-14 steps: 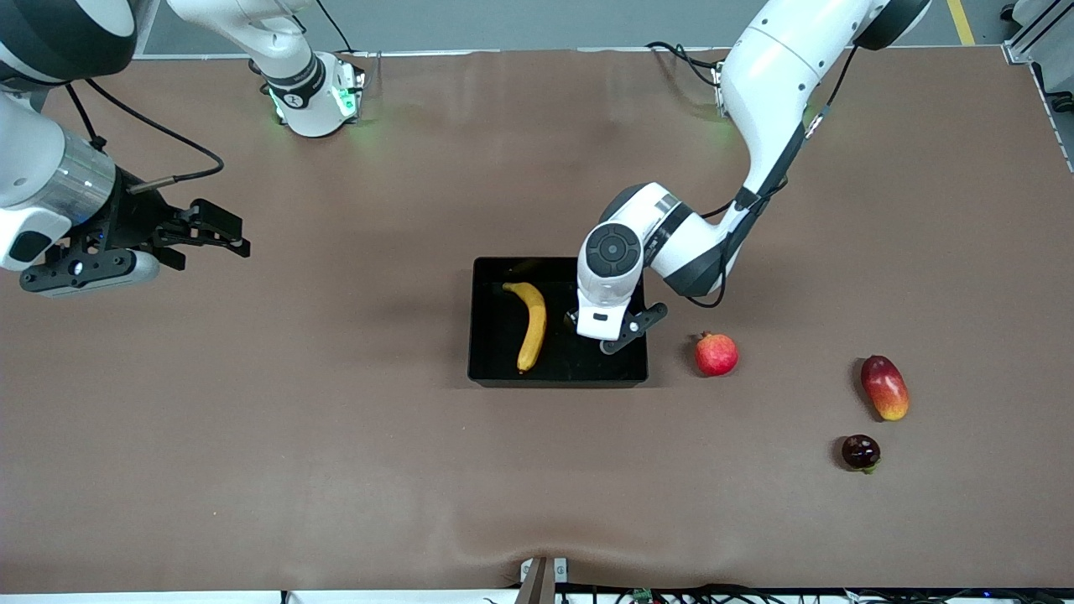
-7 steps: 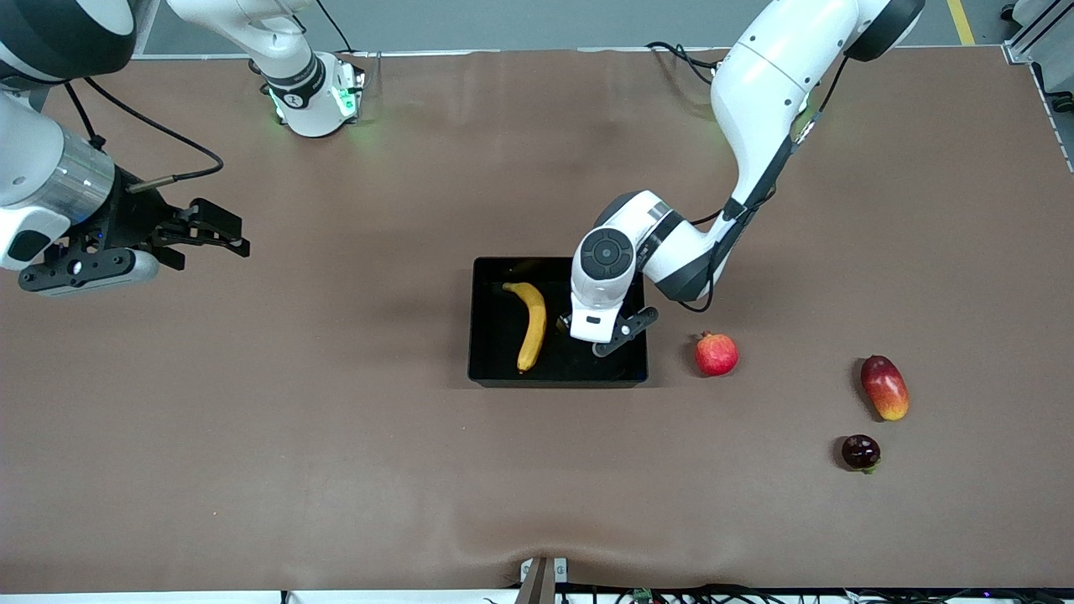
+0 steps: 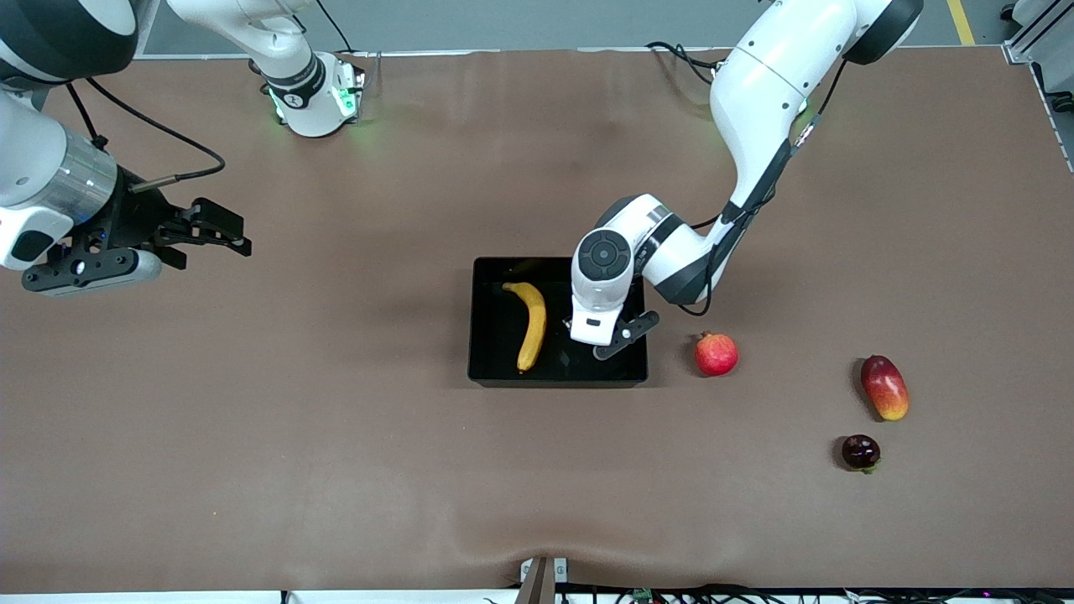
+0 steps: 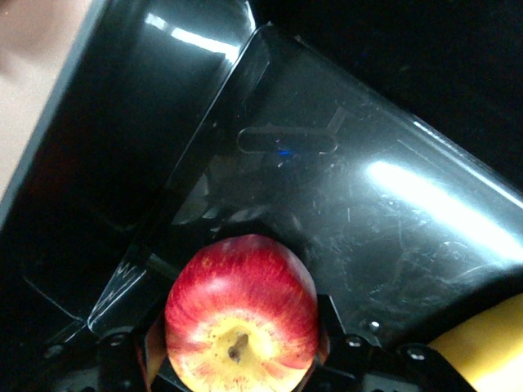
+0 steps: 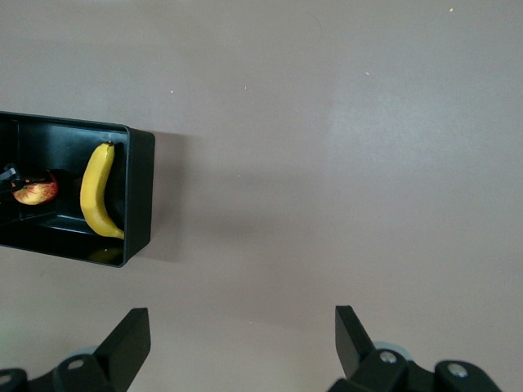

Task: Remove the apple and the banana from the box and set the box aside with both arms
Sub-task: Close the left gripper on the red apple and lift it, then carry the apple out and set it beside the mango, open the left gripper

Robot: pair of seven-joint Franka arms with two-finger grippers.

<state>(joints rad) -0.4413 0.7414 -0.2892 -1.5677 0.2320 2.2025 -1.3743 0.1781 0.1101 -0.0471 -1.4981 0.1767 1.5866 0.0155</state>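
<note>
The black tray [image 3: 487,377] sits mid-table with the yellow banana [image 3: 530,323] lying in it. My left gripper [image 3: 597,333] is down inside the tray beside the banana, shut on the red apple with yellow streaks [image 4: 241,314]. The left arm's wrist hides the apple in the front view. The right wrist view shows the tray [image 5: 137,196], the banana [image 5: 98,200] and the held apple [image 5: 34,190] low in the tray. My right gripper [image 3: 231,235] waits open and empty over bare table at the right arm's end; its own view shows it too [image 5: 241,335].
A red pomegranate [image 3: 716,353] lies just outside the tray toward the left arm's end. A red-yellow mango [image 3: 884,387] and a small dark purple fruit [image 3: 860,451] lie farther toward that end, nearer the front camera.
My left gripper has moved slightly down inside the tray and just closed on the apple. The right arm has not moved.
</note>
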